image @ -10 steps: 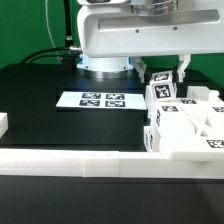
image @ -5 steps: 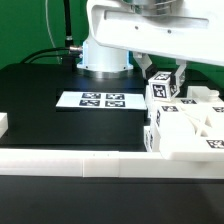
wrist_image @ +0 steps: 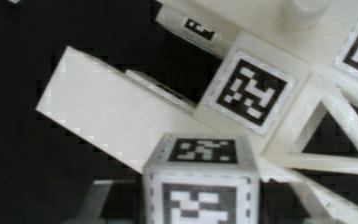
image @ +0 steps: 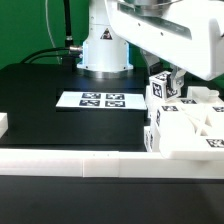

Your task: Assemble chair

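The chair (image: 192, 128) stands as a partly joined cluster of white tagged slabs and posts at the exterior view's right. A square-ended white post (image: 163, 89) with black-and-white tags stands upright at the cluster's back left corner. My gripper (image: 166, 79) is shut on this post from above. In the wrist view the post (wrist_image: 201, 170) fills the space between the dark fingers (wrist_image: 119, 200), tag facing the camera, with the chair's slabs (wrist_image: 256, 90) just beyond it. Whether the post is seated in the chair stays hidden.
The marker board (image: 98, 100) lies flat on the black table, left of the chair. A long low white border wall (image: 80, 162) runs along the front edge. A small white block (image: 3, 124) sits at the far left. The robot base (image: 104, 52) stands behind.
The arm's white upper body has swung toward the exterior view's right and turned over the post. The post and gripper stay at almost the same spot.
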Available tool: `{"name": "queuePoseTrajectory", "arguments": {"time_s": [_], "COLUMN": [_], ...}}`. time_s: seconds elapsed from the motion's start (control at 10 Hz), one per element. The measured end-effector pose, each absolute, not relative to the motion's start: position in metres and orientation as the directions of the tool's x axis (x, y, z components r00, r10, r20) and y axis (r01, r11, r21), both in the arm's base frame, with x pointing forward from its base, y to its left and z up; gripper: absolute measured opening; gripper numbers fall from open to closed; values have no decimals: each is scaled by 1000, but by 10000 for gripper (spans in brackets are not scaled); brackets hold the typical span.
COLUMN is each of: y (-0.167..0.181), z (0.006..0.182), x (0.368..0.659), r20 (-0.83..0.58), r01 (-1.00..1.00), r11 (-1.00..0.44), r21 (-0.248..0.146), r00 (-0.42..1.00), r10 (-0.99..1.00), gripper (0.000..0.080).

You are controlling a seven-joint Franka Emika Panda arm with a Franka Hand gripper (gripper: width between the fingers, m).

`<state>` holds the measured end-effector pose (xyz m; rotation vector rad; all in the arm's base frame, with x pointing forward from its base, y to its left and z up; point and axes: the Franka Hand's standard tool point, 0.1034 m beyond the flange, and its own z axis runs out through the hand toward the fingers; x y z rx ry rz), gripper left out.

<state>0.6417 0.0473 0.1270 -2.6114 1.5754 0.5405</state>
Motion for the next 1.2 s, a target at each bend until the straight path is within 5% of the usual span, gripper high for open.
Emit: {"name": "queuePoseTrajectory", "arguments": {"time_s": [0.2, 0.3, 0.4, 0.5, 0.7, 1.2], "y": [48, 48, 48, 49, 50, 54], "z": [127, 127, 127, 127, 127, 127], "x": [642, 642, 641, 641, 641, 641], "r20": [-304, -306, -309, -314, -329, -340], "r01": [-897, -892, -885, -865, -807, -476], "r11": [-410, -421, -437, -480, -581, -878], "r21": [166, 163, 158, 144, 105, -56], "r00": [349, 360, 377, 420, 523, 836], "r10": [-886, -882, -873, -852, -786, -431], "gripper": [281, 398, 398, 532, 642, 649]}}
